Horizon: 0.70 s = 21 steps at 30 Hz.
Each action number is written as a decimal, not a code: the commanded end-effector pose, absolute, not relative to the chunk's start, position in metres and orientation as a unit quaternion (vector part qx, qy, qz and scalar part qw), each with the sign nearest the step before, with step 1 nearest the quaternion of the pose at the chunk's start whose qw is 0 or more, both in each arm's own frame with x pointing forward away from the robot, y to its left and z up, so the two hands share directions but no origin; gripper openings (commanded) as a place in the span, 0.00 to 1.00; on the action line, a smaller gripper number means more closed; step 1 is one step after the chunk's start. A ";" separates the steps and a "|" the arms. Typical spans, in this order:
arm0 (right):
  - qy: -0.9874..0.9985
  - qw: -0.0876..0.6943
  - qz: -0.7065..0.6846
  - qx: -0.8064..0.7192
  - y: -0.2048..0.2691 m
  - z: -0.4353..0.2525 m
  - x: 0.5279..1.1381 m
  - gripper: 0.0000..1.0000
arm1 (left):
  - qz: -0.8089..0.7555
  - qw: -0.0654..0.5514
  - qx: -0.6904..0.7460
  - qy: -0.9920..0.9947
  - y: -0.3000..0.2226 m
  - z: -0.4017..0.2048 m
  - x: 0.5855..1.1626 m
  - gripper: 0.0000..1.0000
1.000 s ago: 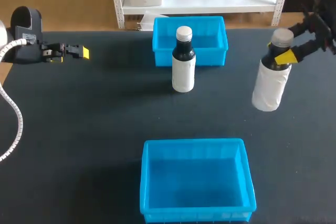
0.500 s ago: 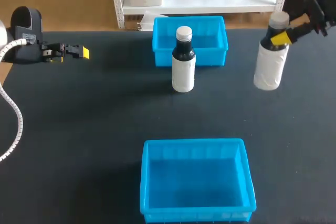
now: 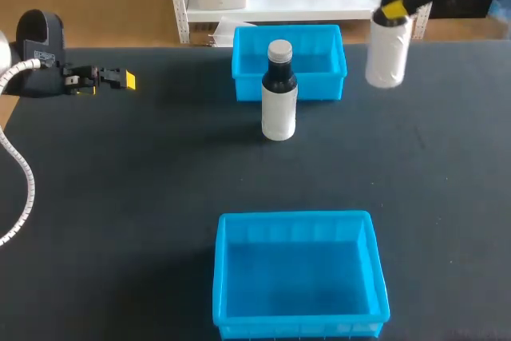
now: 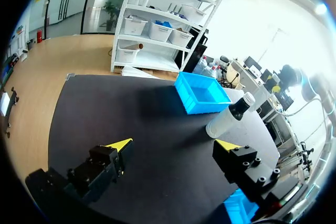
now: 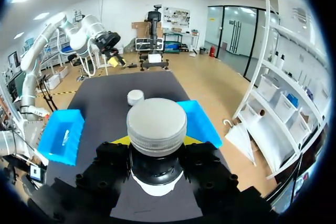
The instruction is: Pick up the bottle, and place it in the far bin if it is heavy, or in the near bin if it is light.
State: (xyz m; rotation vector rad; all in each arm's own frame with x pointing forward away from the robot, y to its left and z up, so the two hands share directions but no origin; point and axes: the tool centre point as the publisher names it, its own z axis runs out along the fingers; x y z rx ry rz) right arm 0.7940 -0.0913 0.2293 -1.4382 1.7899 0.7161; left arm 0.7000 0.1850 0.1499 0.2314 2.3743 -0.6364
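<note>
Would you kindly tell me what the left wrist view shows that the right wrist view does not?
Only the left wrist view shows the standing bottle side-on, with its white body and dark neck. Only the right wrist view clearly shows the held bottle, clamped at the neck by the right gripper. Both show the far bin, the near bin, the standing bottle's cap and the open left gripper.

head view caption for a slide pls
Right end effector grips a bottle by its neck, aloft beside the far bin; a second bottle stands in front of that bin.
</note>
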 end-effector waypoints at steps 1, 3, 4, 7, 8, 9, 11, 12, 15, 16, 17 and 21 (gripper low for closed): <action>0.698 0.355 0.277 -0.557 -0.067 0.235 0.827 0.05 | -0.243 0.330 0.088 0.908 0.185 0.150 0.700 1.00; 0.698 0.357 0.277 -0.556 -0.058 0.237 0.836 0.05 | -0.243 0.330 0.088 0.908 0.185 0.150 0.700 1.00; 0.698 0.359 0.278 -0.554 -0.052 0.238 0.841 0.05 | -0.243 0.330 0.088 0.908 0.185 0.150 0.700 1.00; 0.696 0.362 0.276 -0.555 -0.037 0.240 0.854 0.07 | -0.243 0.330 0.088 0.908 0.185 0.150 0.700 1.00; 0.695 0.364 0.278 -0.555 -0.032 0.240 0.857 0.07 | -0.243 0.330 0.088 0.908 0.185 0.150 0.700 1.00; 0.694 0.364 0.277 -0.555 -0.027 0.240 0.861 0.07 | -0.243 0.330 0.088 0.908 0.185 0.150 0.700 1.00; 0.693 0.365 0.277 -0.556 -0.016 0.237 0.869 0.07 | -0.243 0.330 0.088 0.908 0.185 0.150 0.700 1.00; 0.692 0.366 0.276 -0.558 -0.011 0.236 0.873 0.07 | -0.243 0.330 0.088 0.908 0.185 0.150 0.700 1.00; 0.692 0.366 0.275 -0.558 0.001 0.230 0.884 0.05 | -0.243 0.330 0.088 0.908 0.185 0.150 0.700 1.00; 0.692 0.367 0.275 -0.557 0.004 0.229 0.888 0.05 | -0.243 0.330 0.088 0.908 0.185 0.150 0.700 1.00; 0.693 0.369 0.276 -0.554 0.007 0.227 0.892 0.05 | -0.243 0.330 0.088 0.908 0.185 0.150 0.700 1.00; 0.693 0.370 0.279 -0.552 0.021 0.221 0.902 0.05 | -0.243 0.330 0.088 0.908 0.185 0.150 0.700 1.00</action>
